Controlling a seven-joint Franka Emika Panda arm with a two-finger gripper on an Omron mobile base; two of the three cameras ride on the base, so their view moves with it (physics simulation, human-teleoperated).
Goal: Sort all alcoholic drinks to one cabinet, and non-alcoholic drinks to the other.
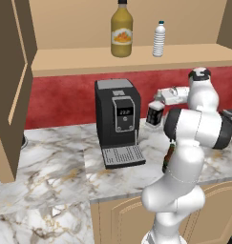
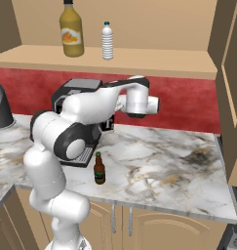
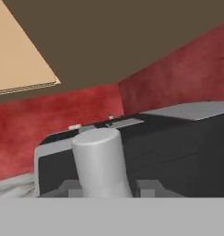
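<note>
End effector [image 1: 158,106] clamped on one squarish bottle [image 1: 154,114]; one beer bottle [image 2: 99,169] on counter, two bottles shelved.

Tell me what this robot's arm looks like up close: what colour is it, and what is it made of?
The glossy white arm is built from rounded, tube-like segments that look like smooth moulded shell, joined by dark charcoal bands at the joints. It narrows toward a white wrist block with a dark ring. The same white segments and dark elbow band show from the other side. No cables or markings are visible.

Grey bottle cap [image 3: 100,161] up close, black coffee machine [image 3: 178,152] behind, red wall [image 3: 35,124] beyond.
</note>
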